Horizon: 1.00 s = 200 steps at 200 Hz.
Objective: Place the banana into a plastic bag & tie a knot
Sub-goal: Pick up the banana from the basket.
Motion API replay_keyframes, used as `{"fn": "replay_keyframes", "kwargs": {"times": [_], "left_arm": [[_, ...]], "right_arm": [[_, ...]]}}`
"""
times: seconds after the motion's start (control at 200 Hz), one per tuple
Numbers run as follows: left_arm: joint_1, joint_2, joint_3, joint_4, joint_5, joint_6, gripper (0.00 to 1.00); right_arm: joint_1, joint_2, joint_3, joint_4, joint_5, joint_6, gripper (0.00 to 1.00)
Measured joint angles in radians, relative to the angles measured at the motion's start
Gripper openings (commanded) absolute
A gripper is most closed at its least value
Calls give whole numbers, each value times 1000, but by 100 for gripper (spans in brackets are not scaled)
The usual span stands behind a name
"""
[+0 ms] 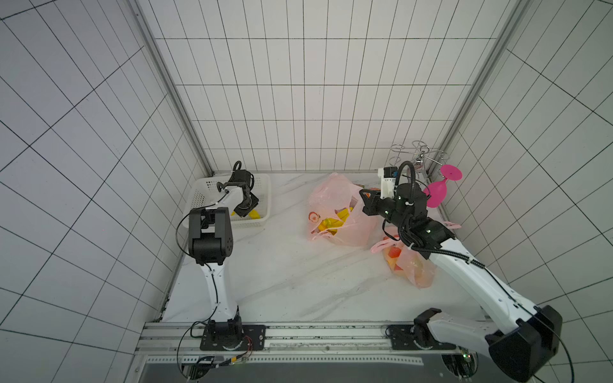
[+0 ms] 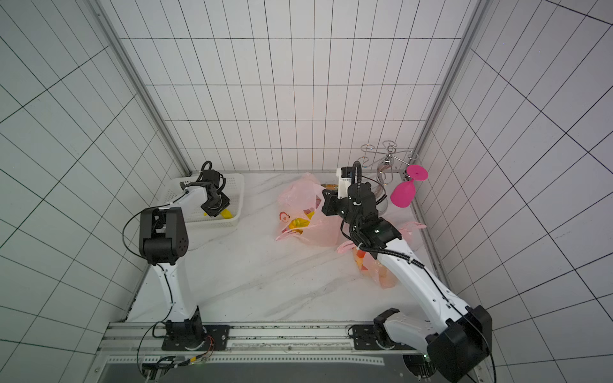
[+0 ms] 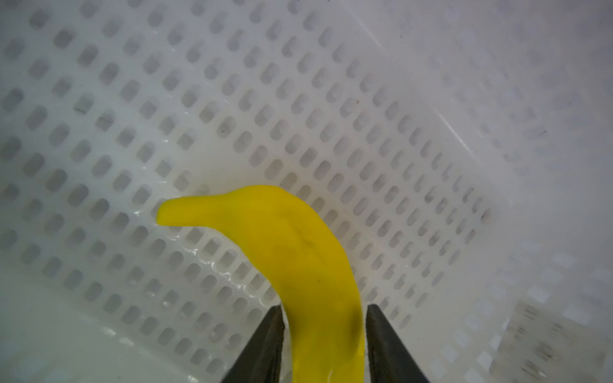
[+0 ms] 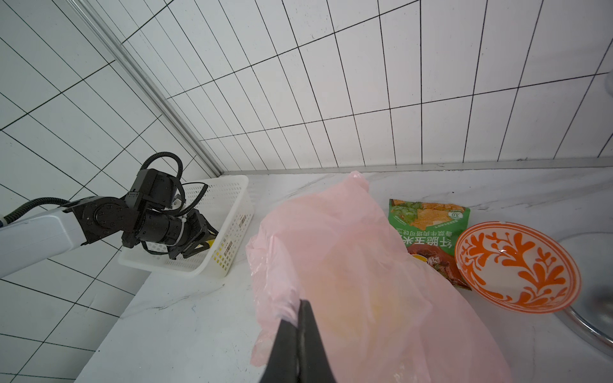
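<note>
My left claw (image 3: 325, 306) pinches the yellow banana (image 3: 292, 252) lying in the white perforated plastic basket (image 3: 232, 99), so I'd lift straight up, clearing its wall, while my right claw (image 4: 300, 305), pressed together on the thin pink plastic bag (image 4: 348, 248), holds its rim.

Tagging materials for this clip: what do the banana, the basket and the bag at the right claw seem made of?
The banana looks like moulded plastic or rubber: uniform matte yellow, no peel texture. The basket seems rigid white plastic, slightly glossy, with punched slots. The bag looks like thin, translucent pink plastic film, crinkled.
</note>
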Motion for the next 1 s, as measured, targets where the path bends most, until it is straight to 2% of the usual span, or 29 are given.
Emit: {"fn": "replay_keyframes", "kwargs": {"times": [0.04,0.14,0.325,0.61,0.795,0.89,0.999], "left_arm": [[0,0,0,2,-1,-5,28],[0,-5,-1,16,-6,-2,23],[-1,-26,-18,47,-16,2,22],[-2,-13,2,28,-48,37,52],[-7,33,22,24,-58,55,54],[-11,72,40,14,-61,64,49],[-15,82,56,7,-73,79,29]], "right_arm": [[0,0,0,0,0,0,0],[0,0,0,-1,0,-1,0],[0,0,0,-4,3,-1,0],[0,0,0,-21,4,-1,0],[0,0,0,-23,3,-1,0],[0,0,0,-23,2,-1,0],[0,0,0,-23,0,-1,0]]}}
